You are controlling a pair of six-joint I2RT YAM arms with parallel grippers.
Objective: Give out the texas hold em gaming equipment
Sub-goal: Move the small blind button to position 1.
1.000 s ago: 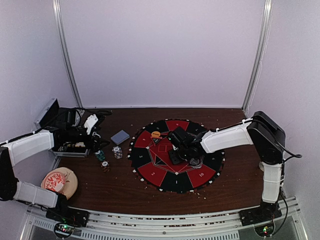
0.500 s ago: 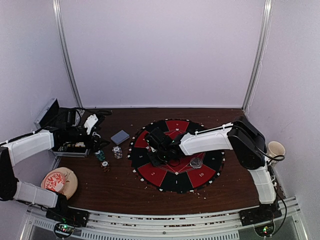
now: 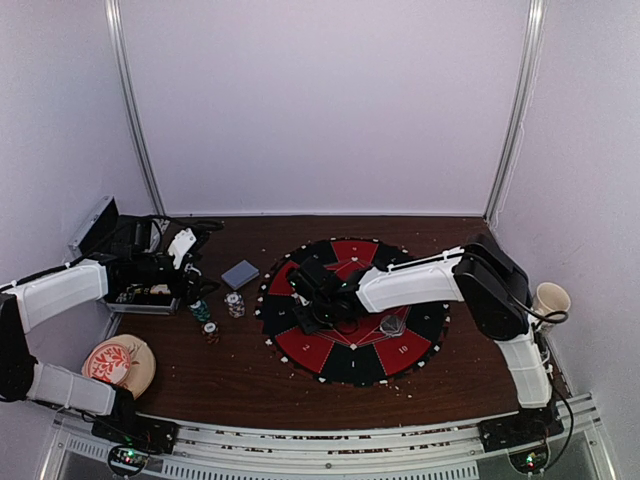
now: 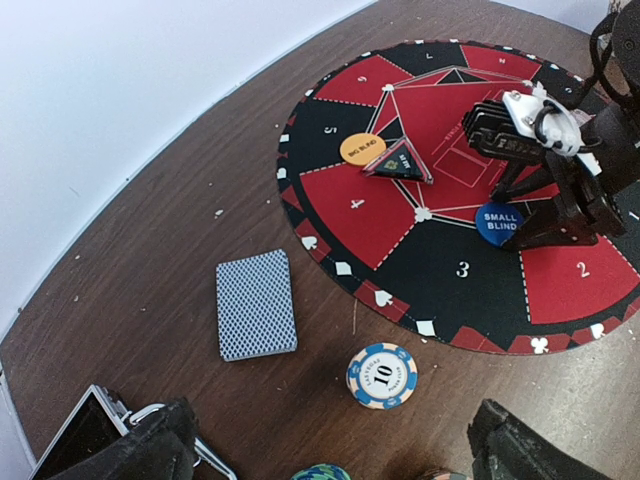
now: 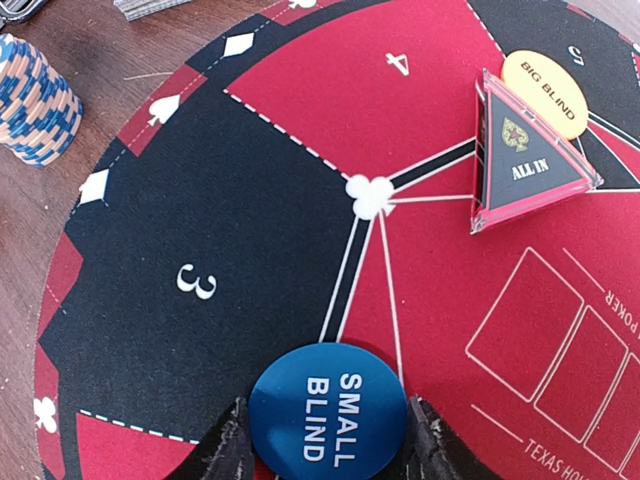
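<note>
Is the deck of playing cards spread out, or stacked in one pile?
Stacked. The deck lies face down as one squared pile on the table beside the mat; no card is fanned out.

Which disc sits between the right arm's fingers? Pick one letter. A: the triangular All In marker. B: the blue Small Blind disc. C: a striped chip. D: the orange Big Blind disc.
B: in the right wrist view the blue Small Blind disc sits between the two fingers, while the orange disc lies farther off on the mat.
</note>
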